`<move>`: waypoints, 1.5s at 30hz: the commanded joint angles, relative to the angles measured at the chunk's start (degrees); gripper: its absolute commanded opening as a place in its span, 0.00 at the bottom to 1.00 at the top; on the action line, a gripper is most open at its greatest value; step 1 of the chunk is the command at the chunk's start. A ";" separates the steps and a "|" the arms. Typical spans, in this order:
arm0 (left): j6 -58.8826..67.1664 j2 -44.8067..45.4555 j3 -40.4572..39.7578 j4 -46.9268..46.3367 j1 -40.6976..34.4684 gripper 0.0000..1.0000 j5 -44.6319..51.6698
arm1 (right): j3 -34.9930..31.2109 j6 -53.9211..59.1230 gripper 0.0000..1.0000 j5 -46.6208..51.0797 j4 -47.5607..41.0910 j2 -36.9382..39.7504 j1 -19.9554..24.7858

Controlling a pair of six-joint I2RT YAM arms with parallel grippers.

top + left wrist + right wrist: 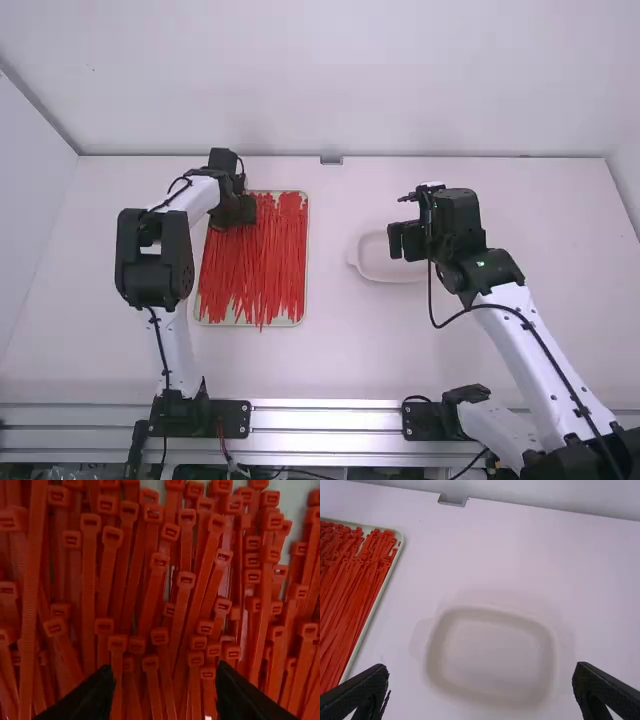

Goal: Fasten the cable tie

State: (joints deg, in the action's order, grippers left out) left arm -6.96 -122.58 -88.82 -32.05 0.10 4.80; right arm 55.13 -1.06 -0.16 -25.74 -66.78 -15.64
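1. From above: a heap of red cable ties [255, 260] lying lengthwise on a pale tray [225, 318], left of the middle of the white tabletop [120, 330]. A white dish [368, 262] to the tray's right, apart from it, and a small grey bracket [331, 158] at the tabletop's far edge.
2. Close up from the left wrist: the ties' square heads, staggered at different depths, with strands overlapping and crossing and a pale patch beyond the heads. Detail too fine to make out from above.
3. From the right wrist: the dish as a shallow rounded rectangle with a small tab at one end. Beside it the tray's rounded far corner, tie heads bunched at that end.
4. Left arm: elbow folded on the tray's left, forearm running away from the camera. Left hand [232, 212] pointing down over the far left part of the heap.
5. Left hand released: two black fingers [92, 697] spread apart, several ties lying between them, none clamped. Touching the ties or just above them: cannot tell.
6. Right arm: rising from its base at the lower right and slanting toward the middle. Right hand [408, 240] held above the dish, well clear of it.
7. Right hand likewise released: fingers wide apart, gripping nothing, the dish framed between them.
8. All ties lying straight in the heap on the tray.
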 commanded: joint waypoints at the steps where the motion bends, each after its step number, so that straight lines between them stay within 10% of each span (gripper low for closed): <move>1: -0.33 -0.76 1.51 0.33 -0.11 0.52 -1.99 | 2.23 -0.17 0.98 0.07 -0.15 -0.26 -0.11; 22: -0.35 -0.76 4.79 6.67 -0.07 0.40 -2.91 | 2.23 -0.15 0.98 0.07 -0.02 -0.26 -0.11; 31: -1.79 -0.76 4.79 7.58 -0.07 0.50 -2.95 | 2.23 -0.15 0.98 0.07 0.04 -0.26 -0.11; 45: -2.86 -0.76 4.79 7.43 2.23 0.31 -2.29 | 2.23 -0.13 0.98 0.22 0.50 -0.31 -0.11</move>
State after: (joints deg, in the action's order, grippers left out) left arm -9.50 -122.58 -84.73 -24.38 1.74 2.33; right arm 55.13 -1.02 0.05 -25.50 -66.78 -15.64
